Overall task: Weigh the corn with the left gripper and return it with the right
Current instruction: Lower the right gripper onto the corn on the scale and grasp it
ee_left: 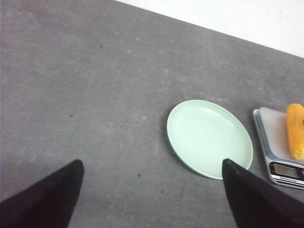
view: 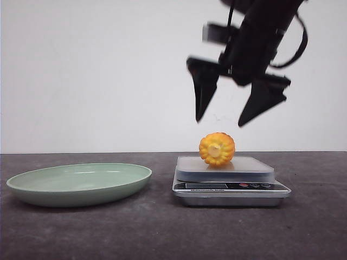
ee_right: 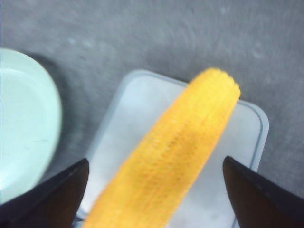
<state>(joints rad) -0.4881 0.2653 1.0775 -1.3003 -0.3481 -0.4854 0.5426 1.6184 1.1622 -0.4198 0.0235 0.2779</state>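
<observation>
The orange-yellow corn [view: 217, 149] lies on the pan of a small digital scale [view: 230, 187], its paler cut end toward the front camera. My right gripper [view: 219, 122] hangs open just above it, fingers spread to either side and apart from it. In the right wrist view the corn [ee_right: 175, 152] lies between the open fingertips on the scale pan [ee_right: 133, 118]. My left gripper [ee_left: 152, 190] is open and empty, high over the table. Its view shows the corn [ee_left: 295, 130] and the scale [ee_left: 278, 156] far off. The left arm is out of the front view.
A pale green plate [view: 78, 184] sits empty on the dark grey table left of the scale. It also shows in the left wrist view [ee_left: 209, 137] and at the edge of the right wrist view [ee_right: 23, 123]. A white wall stands behind the table.
</observation>
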